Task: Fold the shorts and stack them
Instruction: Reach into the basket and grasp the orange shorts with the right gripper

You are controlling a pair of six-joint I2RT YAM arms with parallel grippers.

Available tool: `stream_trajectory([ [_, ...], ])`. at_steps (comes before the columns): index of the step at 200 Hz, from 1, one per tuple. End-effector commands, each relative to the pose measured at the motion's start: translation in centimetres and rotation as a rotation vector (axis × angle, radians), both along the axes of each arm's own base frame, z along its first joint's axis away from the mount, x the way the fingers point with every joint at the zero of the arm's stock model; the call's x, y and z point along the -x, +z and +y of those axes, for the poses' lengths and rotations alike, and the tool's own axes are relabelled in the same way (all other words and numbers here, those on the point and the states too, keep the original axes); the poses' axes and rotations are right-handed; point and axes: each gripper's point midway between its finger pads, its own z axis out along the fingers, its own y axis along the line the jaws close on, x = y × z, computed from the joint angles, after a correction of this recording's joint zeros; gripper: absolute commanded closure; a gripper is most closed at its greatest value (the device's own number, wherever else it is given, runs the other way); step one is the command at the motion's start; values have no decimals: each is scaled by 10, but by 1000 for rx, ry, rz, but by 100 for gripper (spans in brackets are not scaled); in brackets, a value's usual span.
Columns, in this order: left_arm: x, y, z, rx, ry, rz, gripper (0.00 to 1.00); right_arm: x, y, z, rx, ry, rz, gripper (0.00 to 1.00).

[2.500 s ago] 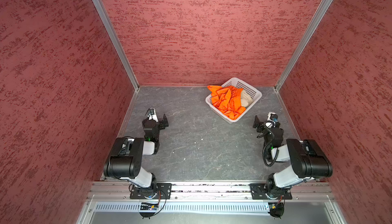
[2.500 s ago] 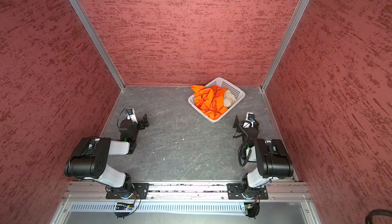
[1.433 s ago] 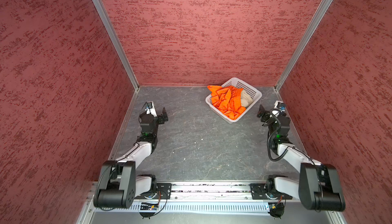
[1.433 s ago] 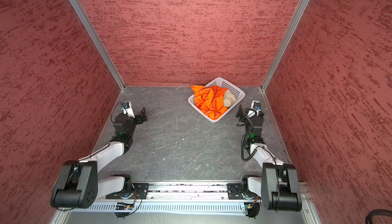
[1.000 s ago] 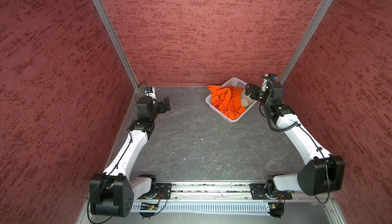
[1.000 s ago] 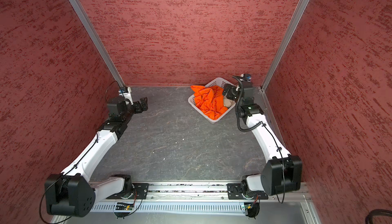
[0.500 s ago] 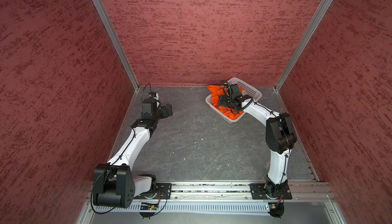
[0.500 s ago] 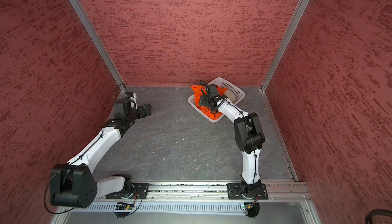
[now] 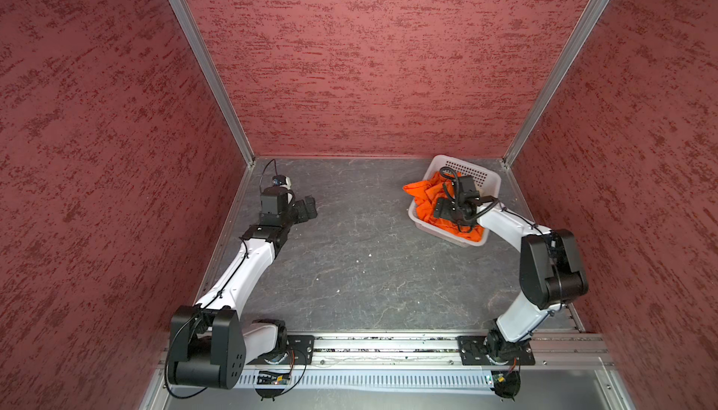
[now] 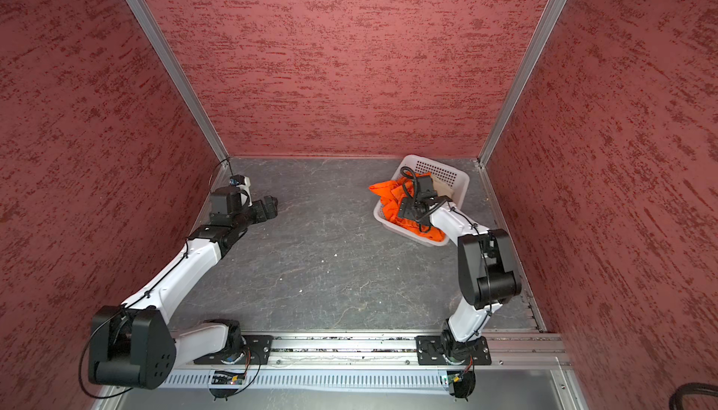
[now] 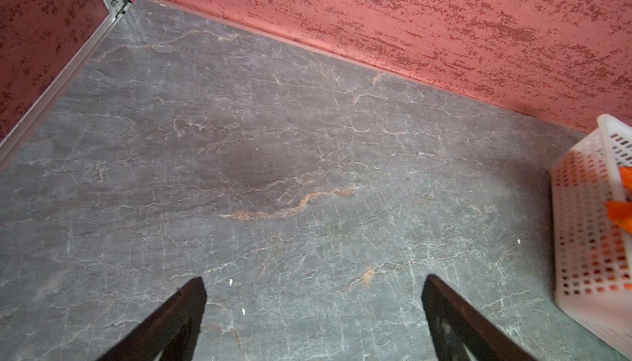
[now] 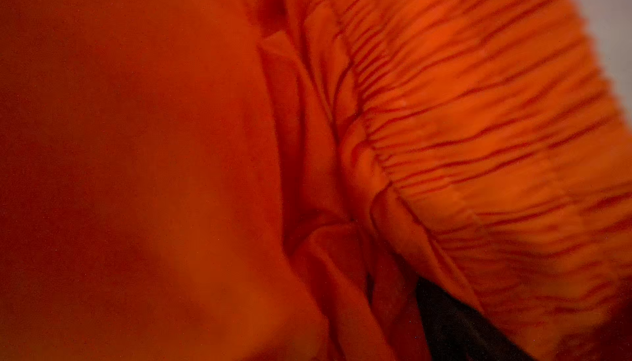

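Observation:
The orange shorts lie crumpled in the white basket at the back right, one end spilling over its left rim. Beside them, a bit of the beige shorts shows. My right gripper is down in the basket, open and pressed into the orange cloth. The right wrist view is filled with orange fabric and its gathered waistband; only one dark finger shows. My left gripper hovers open over bare floor at the back left, holding nothing.
The grey stone-pattern floor is walled in by maroon textured panels at the back and both sides. A metal rail carrying both arm bases runs along the front. In the left wrist view the basket wall stands far from the left gripper.
My right arm swung in from the basket's right side and lowered its gripper into the orange shorts. My left arm reached forward and turned a little toward the middle.

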Motion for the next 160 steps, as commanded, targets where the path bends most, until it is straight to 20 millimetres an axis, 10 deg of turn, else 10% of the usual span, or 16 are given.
stream_trajectory([
  [1, 4, 6, -4, 13, -13, -25, 1, 30, 4, -53, 115, -66, 73, 6],
  [62, 5, 13, -11, 41, -38, -46, 1, 12, 96, -16, 17, 35, -133, 5],
  [114, 3, 9, -14, 52, -45, -40, 1, -18, 47, -8, 9, 75, -42, 5],
  [160, 3, 4, -14, 53, -50, -36, 0, -26, 18, 31, -91, 323, -63, 44],
])
